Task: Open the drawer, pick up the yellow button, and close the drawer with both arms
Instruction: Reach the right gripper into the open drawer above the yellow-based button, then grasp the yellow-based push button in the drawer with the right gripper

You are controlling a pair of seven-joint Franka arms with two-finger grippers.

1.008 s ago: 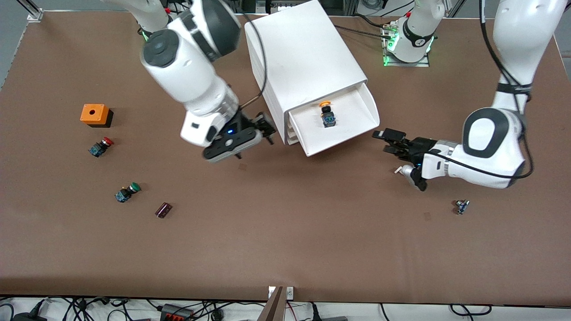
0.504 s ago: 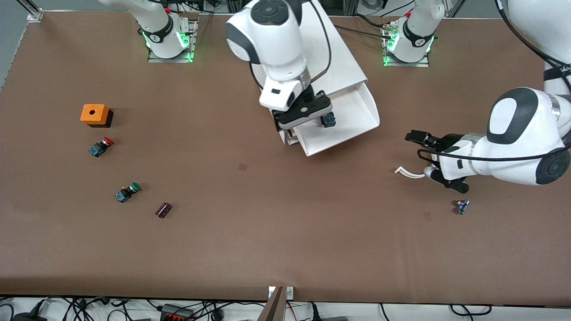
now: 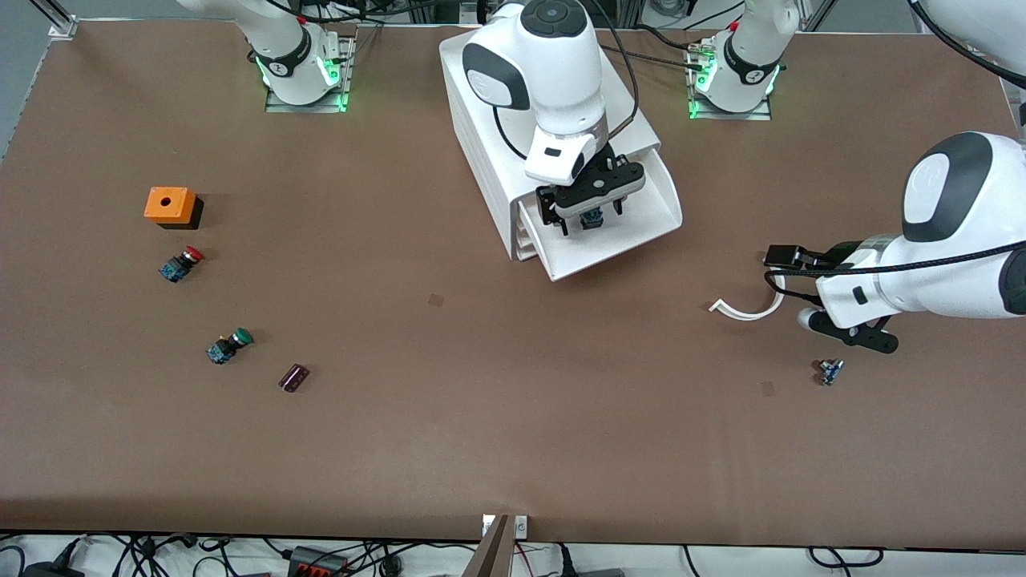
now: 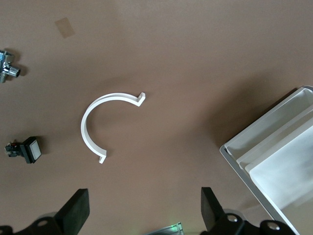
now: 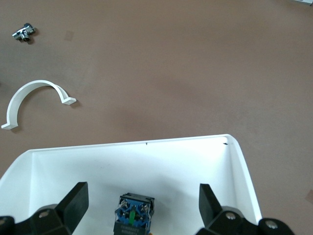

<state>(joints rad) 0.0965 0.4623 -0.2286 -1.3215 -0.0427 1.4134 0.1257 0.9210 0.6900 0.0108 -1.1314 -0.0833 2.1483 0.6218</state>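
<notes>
The top drawer (image 3: 641,228) stands pulled out of the white cabinet (image 3: 497,112). The button (image 3: 591,219) lies in it, with its black-and-blue body showing and its cap hidden under the hand. My right gripper (image 3: 591,216) hangs open over the drawer, one finger on each side of the button. In the right wrist view the button (image 5: 133,215) lies between the open fingers (image 5: 73,200) inside the drawer's wall (image 5: 146,143). My left gripper (image 3: 785,258) is open over bare table toward the left arm's end, away from the drawer; in its wrist view the left gripper (image 4: 144,215) holds nothing.
A white curved clip (image 3: 745,316) lies on the table by the left gripper. A small metal-and-blue part (image 3: 830,371) lies nearer the camera. Toward the right arm's end are an orange box (image 3: 166,204), a red-capped button (image 3: 180,264), a green-capped button (image 3: 228,346) and a dark block (image 3: 293,377).
The right arm swung from beside the cabinet to over the open drawer and the button. The left gripper drew back from the drawer toward its own end, uncovering the white clip.
</notes>
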